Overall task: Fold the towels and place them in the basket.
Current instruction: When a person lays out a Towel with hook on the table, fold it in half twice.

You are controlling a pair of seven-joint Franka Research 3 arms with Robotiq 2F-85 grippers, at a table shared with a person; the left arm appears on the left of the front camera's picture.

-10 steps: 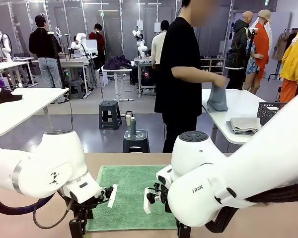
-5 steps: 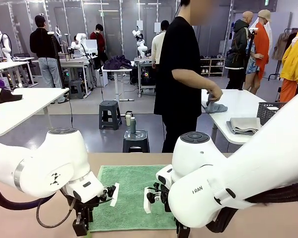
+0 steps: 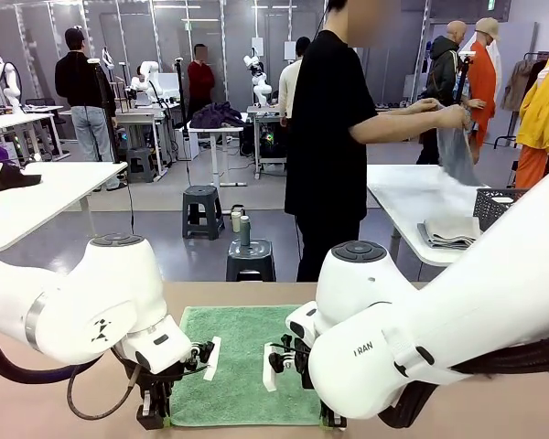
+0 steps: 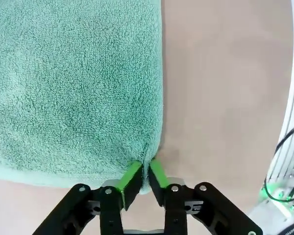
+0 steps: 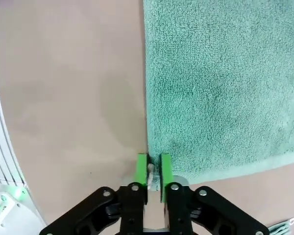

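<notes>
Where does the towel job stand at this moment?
Done: one towel folded, lying off to the right; the green towel lies flat on the table. In hand: the left gripper and right gripper are each shut on a near corner of it. Left: the fold itself, then placing it in the basket.

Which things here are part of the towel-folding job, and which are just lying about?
Job: green towel, near corners pinched by left gripper and right gripper; basket.
Lying about: stool, bottles, purple clothes.
</notes>
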